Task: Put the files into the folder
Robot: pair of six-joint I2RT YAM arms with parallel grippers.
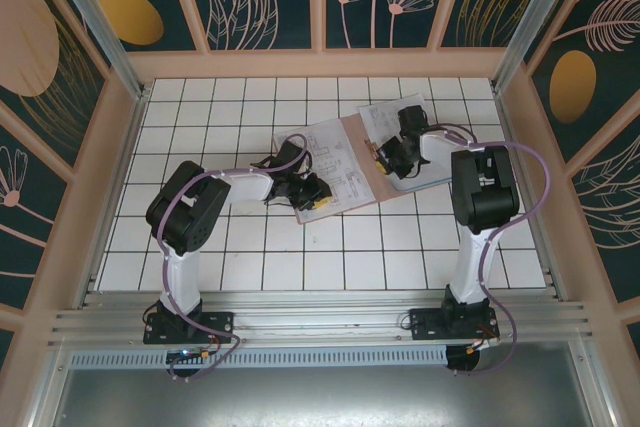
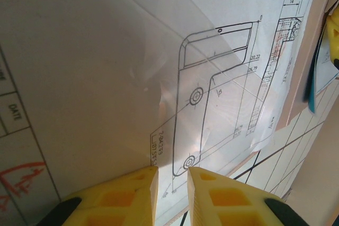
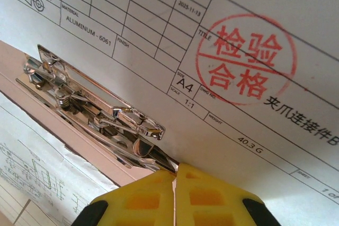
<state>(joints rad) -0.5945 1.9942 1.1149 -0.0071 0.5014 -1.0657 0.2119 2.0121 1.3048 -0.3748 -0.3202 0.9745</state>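
The pinkish-brown folder [image 1: 352,137] lies open in the middle of the tiled table. White printed files [image 1: 325,162] cover its left half, and another printed sheet [image 1: 385,115] lies on the right half. My left gripper [image 1: 320,204] is at the near corner of the left sheets; its yellow fingers [image 2: 127,194] stand a narrow gap apart over a line drawing [image 2: 212,93]. A teal sheet edge [image 2: 317,86] shows past the folder's edge [image 2: 310,56]. My right gripper [image 3: 175,169] is shut, tips at the metal clip [image 3: 90,104] beside the red-stamped sheet [image 3: 238,67].
Wooden frame rails [image 1: 320,64] and patterned panels wall in the table on three sides. Bare white tiles [image 1: 200,107] lie to the left and in front of the folder. Both arm bases [image 1: 185,322] sit at the near edge.
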